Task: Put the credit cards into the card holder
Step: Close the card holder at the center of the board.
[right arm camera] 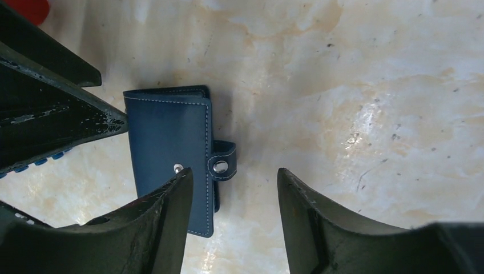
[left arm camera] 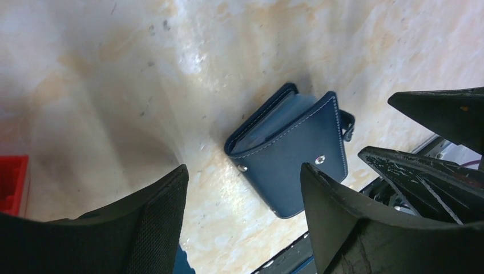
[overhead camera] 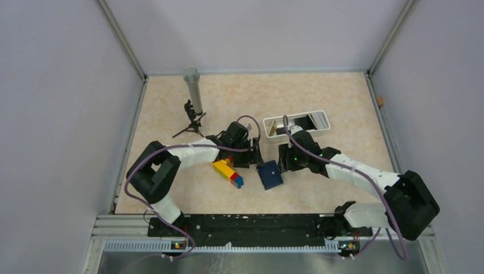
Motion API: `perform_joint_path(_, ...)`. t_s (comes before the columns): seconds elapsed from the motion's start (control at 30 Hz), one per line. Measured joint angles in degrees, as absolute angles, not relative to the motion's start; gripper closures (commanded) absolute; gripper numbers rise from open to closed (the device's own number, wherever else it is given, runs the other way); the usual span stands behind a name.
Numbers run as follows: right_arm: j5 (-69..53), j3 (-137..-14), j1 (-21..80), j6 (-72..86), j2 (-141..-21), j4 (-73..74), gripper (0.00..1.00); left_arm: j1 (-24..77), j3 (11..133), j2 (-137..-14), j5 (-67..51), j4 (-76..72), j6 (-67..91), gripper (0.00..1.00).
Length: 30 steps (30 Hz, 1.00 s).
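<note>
- The card holder (overhead camera: pixel 269 175) lies folded on the worktop (overhead camera: pixel 337 91), between the two arms and just nearer the bases than their tips. Its snap strap (right arm camera: pixel 221 161) hangs loose, unfastened.
- The left gripper (left arm camera: pixel 244 171) is well open and holds nothing — it hangs just above the holder's edge.
- The right gripper (right arm camera: pixel 234 171) is likewise spread and empty, with one finger over the holder's corner.
- A yellowish card (overhead camera: pixel 273 127) seems to stand in the white tray (overhead camera: pixel 325 114), well apart from the holder. The greyish one I cannot make out for sure.
- Judgement: the step in hand looks like getting the holder open, with no card loaded that I can see.
- Next move: both grippers should close in on the holder to work it open — the soft flap may spring back.
</note>
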State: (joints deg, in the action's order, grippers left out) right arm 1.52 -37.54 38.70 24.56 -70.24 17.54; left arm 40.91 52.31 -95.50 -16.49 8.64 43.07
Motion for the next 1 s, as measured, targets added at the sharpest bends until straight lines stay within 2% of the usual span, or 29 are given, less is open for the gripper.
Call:
perform_joint_path(0.23,-2.3,-37.5,38.9,25.4,-74.4,15.9,0.50,42.8,52.3,-95.5,-16.5,11.6,47.2,0.30)
perform_joint_path(0.5,-6.4,-35.3,38.9,30.5,-75.7,11.2,0.53,44.3,48.2,-95.5,-19.7,5.6,54.7,0.33)
perform_joint_path(0.6,-7.2,-34.0,38.9,32.7,-77.8,10.2,0.61,44.2,47.0,-96.1,-20.8,2.0,57.0,0.36)
perform_joint_path(0.9,-10.2,-29.5,38.5,39.2,-77.8,0.5,0.97,43.1,39.6,-96.7,-24.9,-14.0,61.7,0.45)
perform_joint_path(1.0,-10.4,-26.5,38.1,42.1,-76.6,-4.4,1.00,43.1,36.9,-95.7,-24.1,-18.1,61.5,0.47)
